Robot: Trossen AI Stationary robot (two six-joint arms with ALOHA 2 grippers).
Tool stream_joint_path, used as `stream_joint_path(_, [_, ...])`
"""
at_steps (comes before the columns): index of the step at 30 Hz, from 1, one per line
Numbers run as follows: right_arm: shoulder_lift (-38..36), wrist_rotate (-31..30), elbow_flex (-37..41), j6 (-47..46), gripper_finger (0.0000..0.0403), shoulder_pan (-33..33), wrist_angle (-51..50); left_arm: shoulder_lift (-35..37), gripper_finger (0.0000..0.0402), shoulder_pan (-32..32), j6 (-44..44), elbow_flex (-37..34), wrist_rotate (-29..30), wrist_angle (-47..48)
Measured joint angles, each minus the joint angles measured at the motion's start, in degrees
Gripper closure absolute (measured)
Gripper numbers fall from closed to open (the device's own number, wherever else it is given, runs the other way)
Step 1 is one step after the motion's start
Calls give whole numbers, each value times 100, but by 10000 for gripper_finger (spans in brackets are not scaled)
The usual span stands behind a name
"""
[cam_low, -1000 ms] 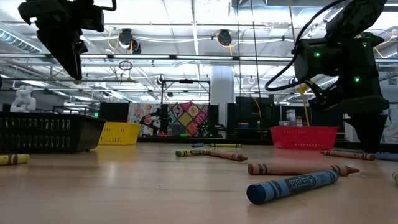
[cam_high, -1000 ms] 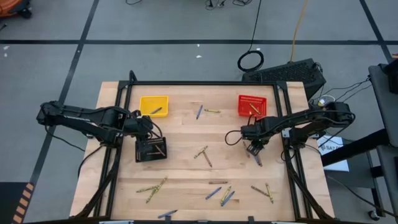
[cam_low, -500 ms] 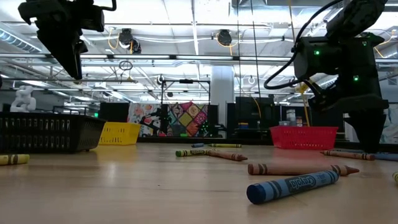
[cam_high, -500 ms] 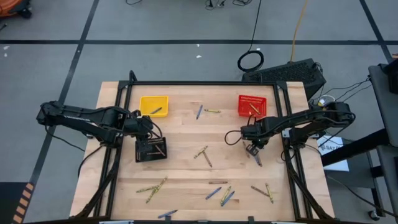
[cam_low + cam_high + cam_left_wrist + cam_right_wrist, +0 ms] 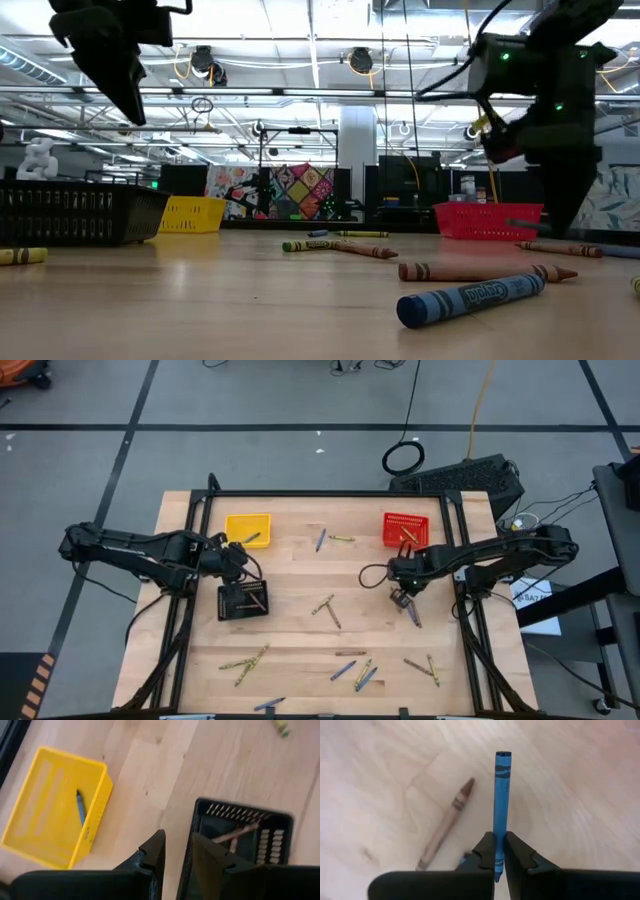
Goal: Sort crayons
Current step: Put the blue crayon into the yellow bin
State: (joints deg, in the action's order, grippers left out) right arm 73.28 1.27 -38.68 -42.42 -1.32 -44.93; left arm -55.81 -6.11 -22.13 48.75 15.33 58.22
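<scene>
3 mesh baskets are seen: 1 yellow basket (image 5: 247, 528), 1 red basket (image 5: 404, 530), 1 black basket (image 5: 243, 600). Roughly 20 crayons (image 5: 327, 610) are counted, and 2 arms.

A crayon (image 5: 501, 795) sticks out between the right end effector (image 5: 499, 851) fingers (over the table (image 5: 580, 795)).

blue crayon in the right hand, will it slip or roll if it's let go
The blue crayon looks thin, stiff and light. The right hand pinches only one end, so it may pivot. Round-bodied, it would probably roll on the smooth table like the brown crayon.
</scene>
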Motion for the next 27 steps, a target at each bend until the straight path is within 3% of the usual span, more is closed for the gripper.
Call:
stream_joint_path(6, [-556, -152, 0, 25, 402, 0, 357, 0, 308, 0, 63, 0, 85, -629])
stream_joint_path(11, [-876, -305, -2, 254, 403, -5, 976, 0, 308, 2, 615, 0, 129, -1320])
stream_joint_path(27, [-971, -283, -7, 2087, 403, -4, 4090, -47, 308, 2, 1518, 4, -235, -3233])
